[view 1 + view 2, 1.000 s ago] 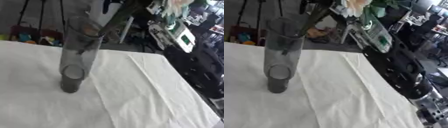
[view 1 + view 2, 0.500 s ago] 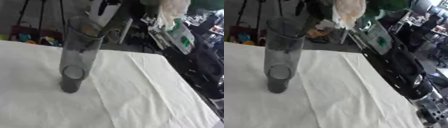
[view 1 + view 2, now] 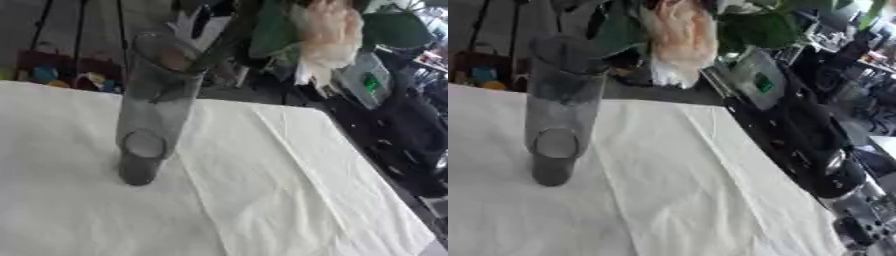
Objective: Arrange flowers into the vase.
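A: Where did the tall smoky-grey glass vase (image 3: pixel 154 110) stand?

B: Upright on the cream cloth covering the bench (image 3: pixel 289 180), left of centre.

A: And the pale peach flower (image 3: pixel 680 37)?

B: Above the vase, right of its rim, among green leaves (image 3: pixel 756 29). The right arm (image 3: pixel 811 145) moved down; its fingers I could not tell.

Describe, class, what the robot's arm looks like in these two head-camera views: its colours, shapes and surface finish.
Only the right arm shows clearly, along the right edge. Its casing is glossy black and rounded, tapering toward the flower. Near the lower corner it ends in a silver metal joint with ribbed, machined parts. A white-and-black robot hand can be made out in the left view, and no cables or markings are legible.
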Controlling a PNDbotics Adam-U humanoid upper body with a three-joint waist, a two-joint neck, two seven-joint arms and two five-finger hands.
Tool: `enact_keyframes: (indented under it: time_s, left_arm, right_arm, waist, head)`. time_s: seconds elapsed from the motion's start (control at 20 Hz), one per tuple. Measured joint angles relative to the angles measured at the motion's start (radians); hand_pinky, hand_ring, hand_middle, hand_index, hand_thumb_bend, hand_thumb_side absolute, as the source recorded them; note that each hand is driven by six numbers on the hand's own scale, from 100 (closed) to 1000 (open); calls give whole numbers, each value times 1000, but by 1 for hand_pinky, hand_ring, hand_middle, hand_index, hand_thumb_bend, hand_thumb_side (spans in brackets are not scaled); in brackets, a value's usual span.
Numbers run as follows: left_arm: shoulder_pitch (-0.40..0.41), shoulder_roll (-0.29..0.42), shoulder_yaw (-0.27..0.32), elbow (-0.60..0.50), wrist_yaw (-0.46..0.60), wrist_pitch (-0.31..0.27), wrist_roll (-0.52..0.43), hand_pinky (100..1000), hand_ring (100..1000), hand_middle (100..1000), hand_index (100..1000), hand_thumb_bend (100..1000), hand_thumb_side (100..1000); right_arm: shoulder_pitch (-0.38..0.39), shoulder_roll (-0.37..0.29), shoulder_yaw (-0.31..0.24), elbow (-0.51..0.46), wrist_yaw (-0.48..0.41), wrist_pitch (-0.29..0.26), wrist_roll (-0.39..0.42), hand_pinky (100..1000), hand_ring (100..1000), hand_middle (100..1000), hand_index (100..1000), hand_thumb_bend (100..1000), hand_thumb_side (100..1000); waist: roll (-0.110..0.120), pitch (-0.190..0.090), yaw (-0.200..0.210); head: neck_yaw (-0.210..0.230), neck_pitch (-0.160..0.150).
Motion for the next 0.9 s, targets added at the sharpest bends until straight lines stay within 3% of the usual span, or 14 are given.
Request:
enact_keyframes:
  time_s: [0.4, 0.7, 0.9]
  left_arm:
    - [1, 0, 0, 0, -3, 6, -1, 760, 756, 833, 930, 100, 868]
    - [1, 1, -3, 0, -4, 7, -1, 759, 756, 833, 930, 100, 868]
    - [3, 1, -6, 0, -4, 9, -3, 759, 756, 833, 930, 100, 869]
  right_arm:
    - [12, 0, 3, 2, -12, 55, 18, 568, 784, 838, 782, 477, 482]
    - [16, 0, 3, 18, -18, 121, 33, 637, 817, 855, 815, 337, 518]
    - [16, 0, 1, 26, -14, 153, 45, 650, 839, 863, 819, 361, 536]
  waist:
    - [-5, 0, -4]
    - [-9, -1, -6]
    - [-10, -2, -9]
  head:
    - [3, 2]
    - [4, 3]
    - [4, 3]
